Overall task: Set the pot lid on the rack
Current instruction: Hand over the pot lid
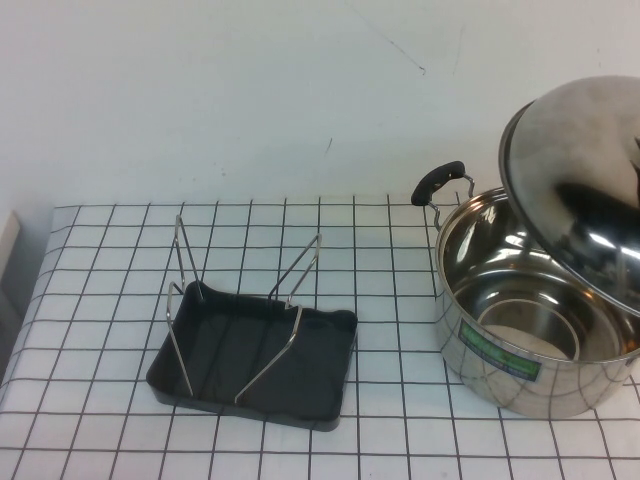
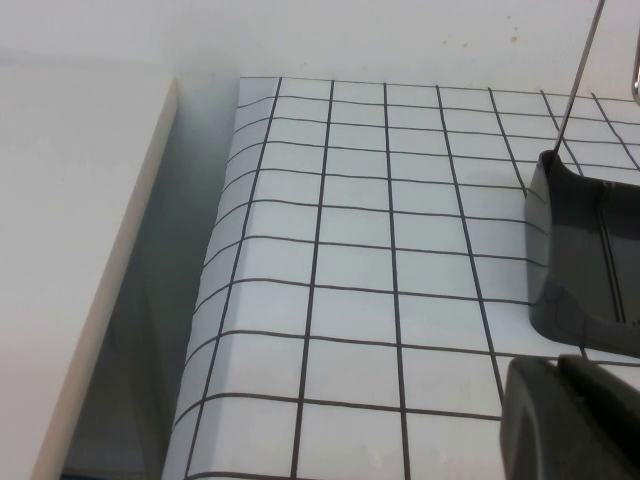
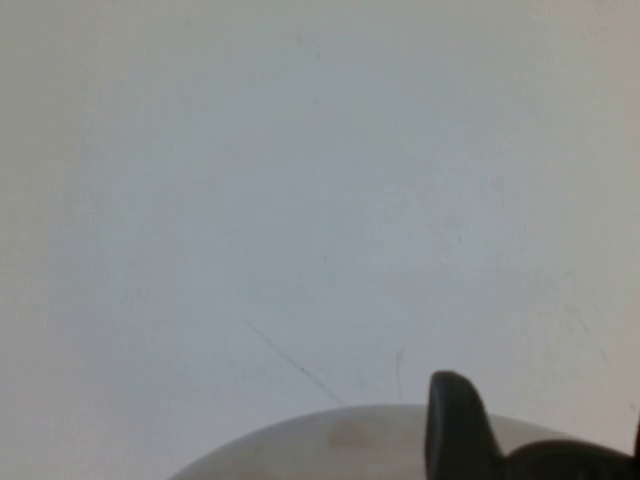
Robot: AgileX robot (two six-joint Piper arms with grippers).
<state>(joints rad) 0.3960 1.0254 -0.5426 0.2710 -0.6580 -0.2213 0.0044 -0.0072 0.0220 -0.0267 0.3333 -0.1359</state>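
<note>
Pot lid (image 1: pixel 580 190) tilts over pot (image 1: pixel 520 340); both claws' openings unclear.

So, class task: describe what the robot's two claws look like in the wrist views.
Left claw, near the rack: dark grey, matte, blocky. Right claw, over the pot lid: black, smooth, rounded. No cables or markings show.

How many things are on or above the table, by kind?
Pot lid, tilted over the pot: 1
Steel pot: 1
Rack: 1
Total: 3
Left end effector is beside the rack; right end effector is at the lid.
</note>
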